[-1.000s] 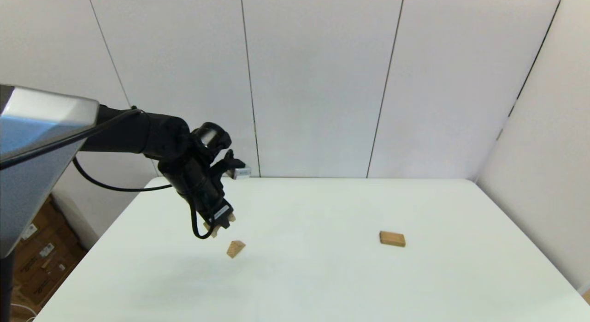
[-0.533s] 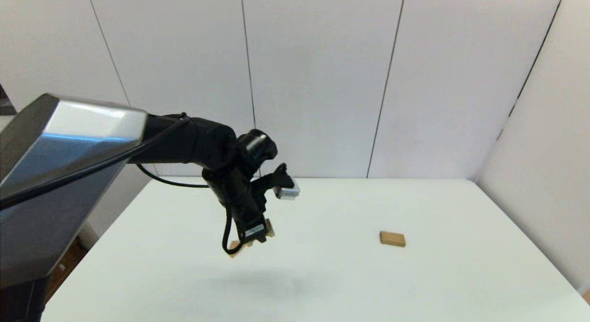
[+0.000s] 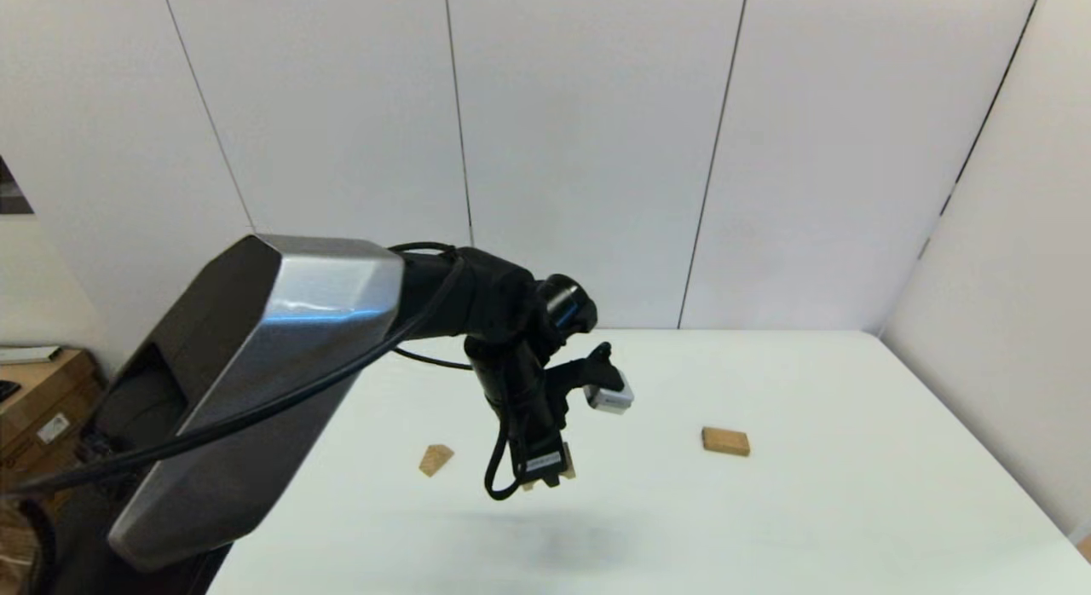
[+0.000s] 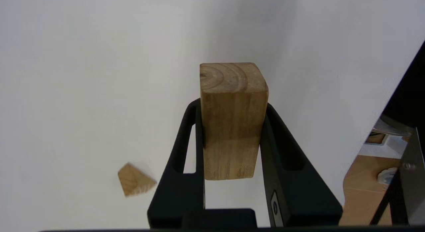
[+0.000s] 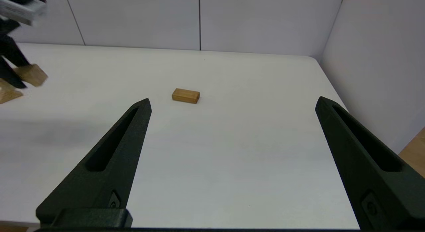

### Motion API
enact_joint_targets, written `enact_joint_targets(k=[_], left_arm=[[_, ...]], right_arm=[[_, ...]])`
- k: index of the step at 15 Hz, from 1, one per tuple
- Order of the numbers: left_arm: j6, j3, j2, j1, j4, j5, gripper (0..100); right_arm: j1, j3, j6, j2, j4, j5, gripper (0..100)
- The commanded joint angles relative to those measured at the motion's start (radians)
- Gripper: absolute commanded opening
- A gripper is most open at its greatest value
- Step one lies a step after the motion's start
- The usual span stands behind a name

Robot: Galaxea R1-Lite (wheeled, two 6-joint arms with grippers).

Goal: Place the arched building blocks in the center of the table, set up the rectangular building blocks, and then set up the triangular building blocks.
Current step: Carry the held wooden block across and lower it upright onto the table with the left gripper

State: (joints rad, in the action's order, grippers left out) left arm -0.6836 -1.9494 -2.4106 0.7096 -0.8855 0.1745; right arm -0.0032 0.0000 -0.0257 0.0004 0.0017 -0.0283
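Hanging above the white table [image 3: 767, 527], the left gripper [image 3: 545, 478] points down with its two black fingers [image 4: 181, 178] clamped on a light-wood block [image 4: 232, 119], the arched building block by the look of it (the cut-out itself can't be made out from the left wrist view, only a solid end face with ring grain and a long side face). Block sits between the fingers, poking out past the fingertips, clear of the tabletop; a soft shadow lies on the table under the arm. From the head camera only a bit of pale wood shows at the fingertips, roughly over the middle of the table, a bit left of centre. Triangular building block [image 3: 435, 459] lies on the table to the robot's left of the gripper, near but apart from it; it also shows in the left wrist view [image 4: 135, 179] beside the fingers, resting on the surface. Rectangular building block [image 3: 725, 441] lies flat on the robot's right half of the table, well apart from the gripper and the triangle, nothing touching it. Right gripper [image 5: 232, 104] is low at the near right side of the table, fingers spread wide and holding nothing, aimed toward the rectangular block [image 5: 185, 95], which sits well ahead of the fingertips. Left arm's silver-grey link [image 3: 281, 356] fills the left of the head view.
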Motion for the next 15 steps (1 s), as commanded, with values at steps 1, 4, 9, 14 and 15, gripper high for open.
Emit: enact_joint_targets(k=[1,4,9,14,15], left_arm=[[-0.099,-0.026,-0.084,0.031,0.036,0.010,0],[-0.180,-0.026,-0.116,0.050,0.063,0.025,0],[-0.183,-0.028,-0.154,0.080,0.088,0.023,0],[-0.194,-0.028,-0.166,0.094,0.091,0.022,0],[-0.208,-0.031,-0.170,0.097,0.089,0.020,0]], right_arm=[[0.000,0.002,0.000,0.000,0.000,-0.001,100],[0.000,0.002,0.000,0.000,0.000,-0.001,100],[0.000,0.002,0.000,0.000,0.000,-0.001,100],[0.000,0.002,0.000,0.000,0.000,-0.001,100],[0.000,0.002,0.000,0.000,0.000,-0.001,100]])
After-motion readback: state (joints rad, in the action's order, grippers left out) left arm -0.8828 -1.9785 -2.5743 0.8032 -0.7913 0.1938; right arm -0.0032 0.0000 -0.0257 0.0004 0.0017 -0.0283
